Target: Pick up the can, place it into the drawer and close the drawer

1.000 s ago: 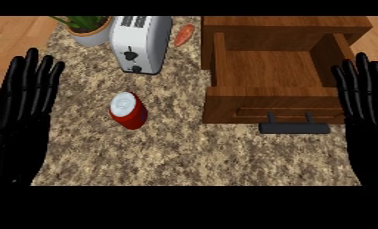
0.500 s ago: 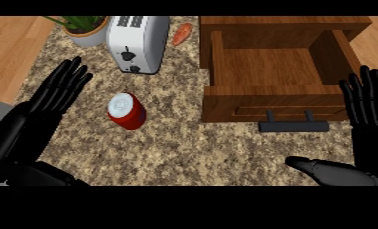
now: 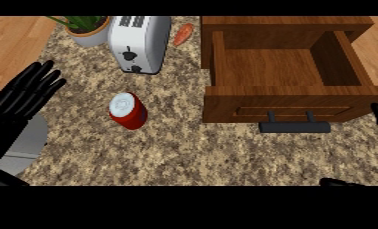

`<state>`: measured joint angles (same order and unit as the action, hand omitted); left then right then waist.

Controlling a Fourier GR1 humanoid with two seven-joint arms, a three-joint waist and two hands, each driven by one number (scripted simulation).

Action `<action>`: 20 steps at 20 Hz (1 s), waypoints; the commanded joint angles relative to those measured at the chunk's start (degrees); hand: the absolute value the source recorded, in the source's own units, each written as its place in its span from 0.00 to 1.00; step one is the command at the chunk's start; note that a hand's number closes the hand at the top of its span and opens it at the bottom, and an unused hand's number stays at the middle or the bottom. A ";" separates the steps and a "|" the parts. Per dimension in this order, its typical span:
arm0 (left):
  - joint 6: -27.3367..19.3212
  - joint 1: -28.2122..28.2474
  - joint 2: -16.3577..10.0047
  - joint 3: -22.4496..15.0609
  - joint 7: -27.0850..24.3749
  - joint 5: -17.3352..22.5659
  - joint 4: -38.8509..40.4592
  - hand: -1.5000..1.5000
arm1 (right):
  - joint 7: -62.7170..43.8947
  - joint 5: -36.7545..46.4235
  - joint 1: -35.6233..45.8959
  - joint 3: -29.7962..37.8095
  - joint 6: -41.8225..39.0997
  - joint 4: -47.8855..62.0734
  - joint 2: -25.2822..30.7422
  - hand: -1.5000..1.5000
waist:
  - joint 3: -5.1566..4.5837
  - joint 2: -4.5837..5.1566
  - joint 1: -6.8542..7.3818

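Head view: red, white-topped can (image 3: 128, 111)

The right hand (image 3: 344, 182) is showing only as a dark sliver at the near right edge, with the rest running out of view. The left hand (image 3: 28, 93) is being clipped by the left edge. Far left, the potted plant (image 3: 83, 29) is losing its leaves past the top, and the toaster (image 3: 139, 43) is getting its far end cut there too.

Toaster (image 3: 139, 43) stands between potted plant (image 3: 87, 29) and carrot (image 3: 184, 34).
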<state>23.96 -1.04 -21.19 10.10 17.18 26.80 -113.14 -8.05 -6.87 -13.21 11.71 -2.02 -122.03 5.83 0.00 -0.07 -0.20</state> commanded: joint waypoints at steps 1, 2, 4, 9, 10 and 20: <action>0.07 -1.87 0.50 0.49 3.00 0.81 0.86 0.00 | -0.95 -1.71 -4.65 1.81 -2.43 -4.69 -0.19 0.00 | 0.00 0.00 -0.12; 1.02 -0.18 -0.22 2.55 2.72 2.02 -0.52 0.00 | 0.46 -4.77 -5.50 4.59 -4.87 -2.66 0.98 0.00 | 0.01 -0.01 -0.04; 0.59 1.38 0.66 2.73 3.84 3.18 -2.45 0.00 | 7.94 -4.93 -6.54 5.92 -6.38 2.43 -0.82 0.00 | 0.02 -0.02 0.04; -1.77 -2.01 -0.19 4.95 9.08 9.43 2.21 0.00 | 2.68 -7.31 -6.50 7.63 -7.97 -0.89 0.97 0.00 | 0.00 0.04 -0.16; -4.61 -1.93 0.91 3.70 11.29 8.60 -0.70 0.00 | 2.40 -8.04 -6.37 8.32 -7.83 -1.69 0.69 0.00 | 0.01 0.01 -0.10; -3.10 -5.43 3.17 3.73 11.97 13.69 8.60 0.00 | 4.04 -12.32 -9.07 13.47 -13.61 -1.03 1.23 0.00 | -0.01 0.07 -0.33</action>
<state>19.59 -4.73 -20.28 15.20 31.22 41.61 -109.48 -3.21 -16.98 -22.05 22.88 -14.31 -122.05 6.40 0.02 -0.05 -0.37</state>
